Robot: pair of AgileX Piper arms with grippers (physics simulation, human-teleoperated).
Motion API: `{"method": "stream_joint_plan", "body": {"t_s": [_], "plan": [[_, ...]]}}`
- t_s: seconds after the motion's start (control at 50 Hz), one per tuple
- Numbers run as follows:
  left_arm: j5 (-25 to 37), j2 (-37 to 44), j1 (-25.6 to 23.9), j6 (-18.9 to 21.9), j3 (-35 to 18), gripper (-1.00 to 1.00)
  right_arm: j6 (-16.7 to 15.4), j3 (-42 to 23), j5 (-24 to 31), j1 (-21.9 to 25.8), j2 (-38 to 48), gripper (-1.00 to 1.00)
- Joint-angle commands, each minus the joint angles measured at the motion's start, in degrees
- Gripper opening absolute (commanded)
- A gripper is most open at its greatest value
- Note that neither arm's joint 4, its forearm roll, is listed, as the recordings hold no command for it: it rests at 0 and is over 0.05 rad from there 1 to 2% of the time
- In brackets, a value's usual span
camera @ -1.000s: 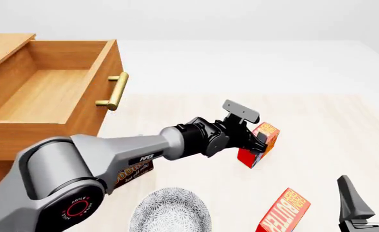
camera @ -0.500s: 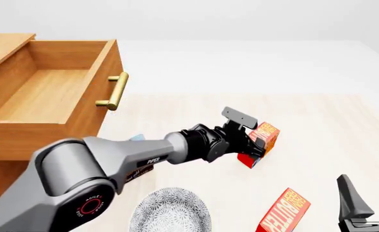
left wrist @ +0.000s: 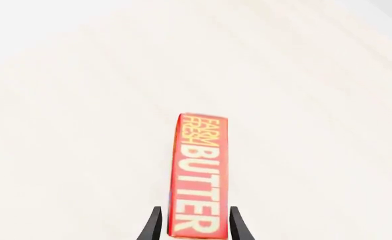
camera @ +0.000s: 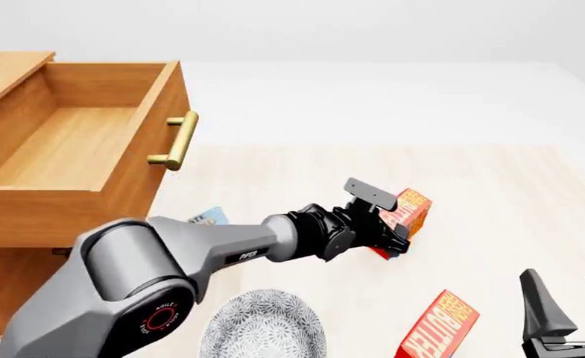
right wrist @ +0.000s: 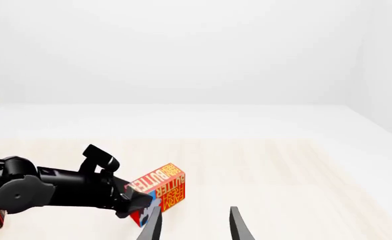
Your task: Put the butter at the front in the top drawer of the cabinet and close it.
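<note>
On the left, the top drawer [camera: 68, 142] of the cabinet [camera: 4, 71] stands open and has nothing in it. The left hand [camera: 399, 233] has its fingers on both sides of the butter [camera: 404, 216], which stands on the surface [camera: 272, 179]; whether they grasp it I cannot tell. The twin carton [camera: 440, 328] is untouched. The right hand [camera: 571, 313] is released and idle. Lifting, placing and closing are all left

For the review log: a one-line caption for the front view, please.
Left gripper straddles the farther butter on the table; top drawer open, right gripper idle beside the nearer butter.
</note>
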Motion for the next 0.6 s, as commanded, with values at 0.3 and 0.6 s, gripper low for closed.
{"method": "stream_joint_plan", "body": {"t_s": [0.3, 0.6], "plan": [[-1.21, 4.99, -0.61, -1.73, -2.28, 1.00, -0.01, 0.14, 0.66, 0.05, -0.78, 1.00], [0.11, 8.20, -0.70, -1.95, -5.98, 1.00, 0.02, 0.13, 0.93, 0.04, -1.04, 1.00]]}}
